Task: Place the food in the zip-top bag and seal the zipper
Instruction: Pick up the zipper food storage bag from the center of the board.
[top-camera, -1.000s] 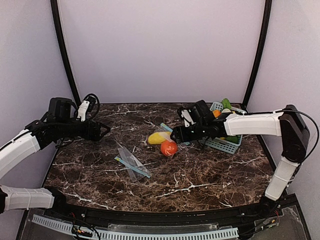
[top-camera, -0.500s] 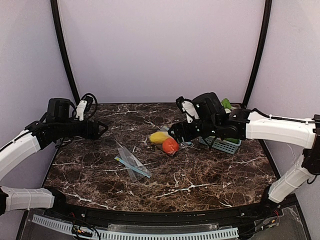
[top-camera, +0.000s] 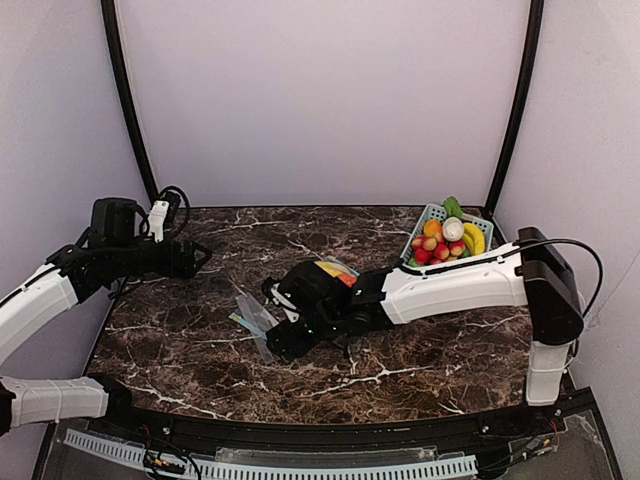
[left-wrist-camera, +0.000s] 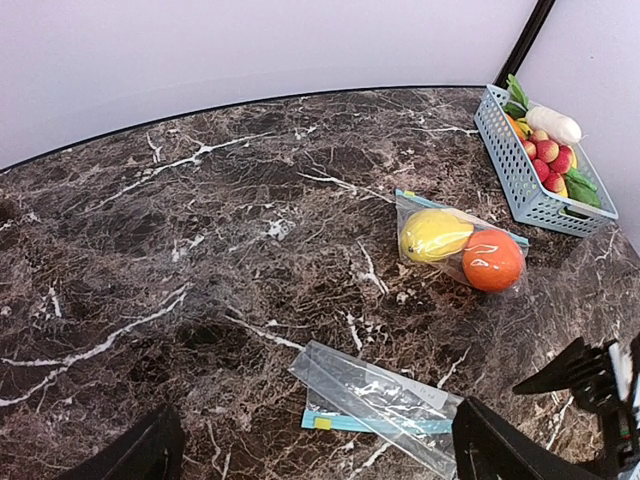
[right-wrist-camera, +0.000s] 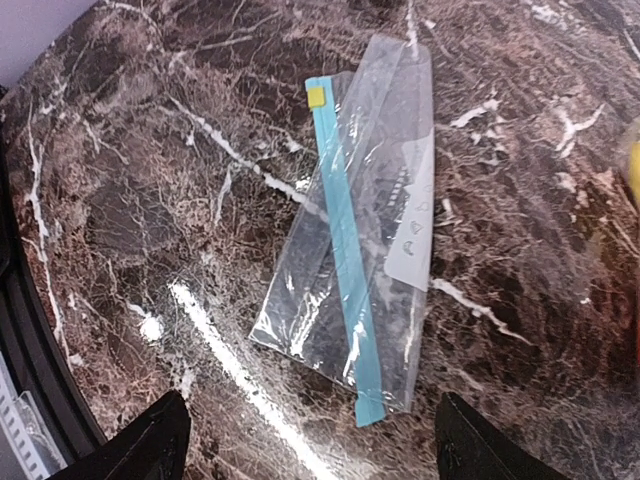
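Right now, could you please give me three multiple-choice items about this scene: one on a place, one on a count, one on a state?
1. Where does the basket stand?
A) far right corner
B) near left corner
C) centre

2. How many pieces lie in the filled bag?
A) one
B) two
C) four

3. How is the right pincer?
A) shut on a fruit
B) open over the empty bag
C) open over the basket

Answers:
1 A, it sits at the rear right edge.
2 B, a yellow one and an orange one show through the plastic.
3 B, its jaws stand wide apart with the flat bag below.
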